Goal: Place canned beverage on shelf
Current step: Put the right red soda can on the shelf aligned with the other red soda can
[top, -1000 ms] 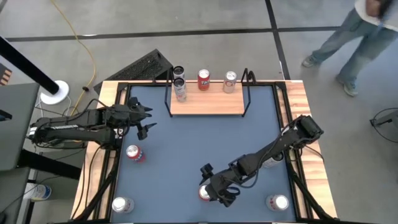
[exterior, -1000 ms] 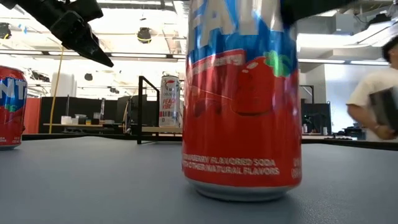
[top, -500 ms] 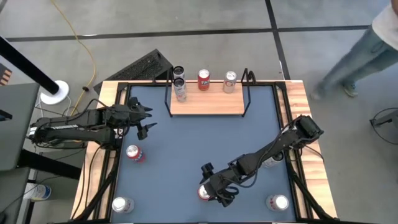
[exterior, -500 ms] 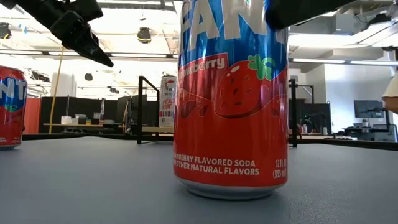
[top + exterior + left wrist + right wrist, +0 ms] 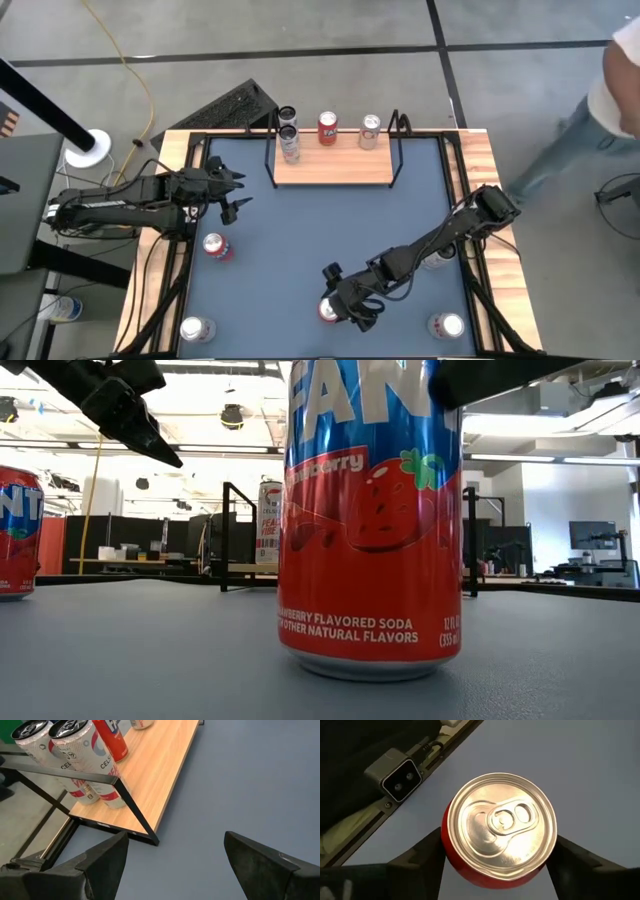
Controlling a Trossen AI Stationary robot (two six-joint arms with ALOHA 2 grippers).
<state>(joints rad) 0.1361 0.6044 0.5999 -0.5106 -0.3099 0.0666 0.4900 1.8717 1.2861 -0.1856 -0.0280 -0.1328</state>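
One camera looks straight down on the whole table (image 5: 320,215). Another sits at tabletop height, close behind the red can (image 5: 370,520), facing the shelf (image 5: 258,568) at the far edge. My right wrist camera looks down on that same can; my left views the shelf's corner.

Person (image 5: 600,110) beside table; yellow cable (image 5: 135,70) on floor.

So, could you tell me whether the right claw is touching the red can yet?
Yes. In the right wrist view the right claw brackets the red can, fingers at its sides, touching it.
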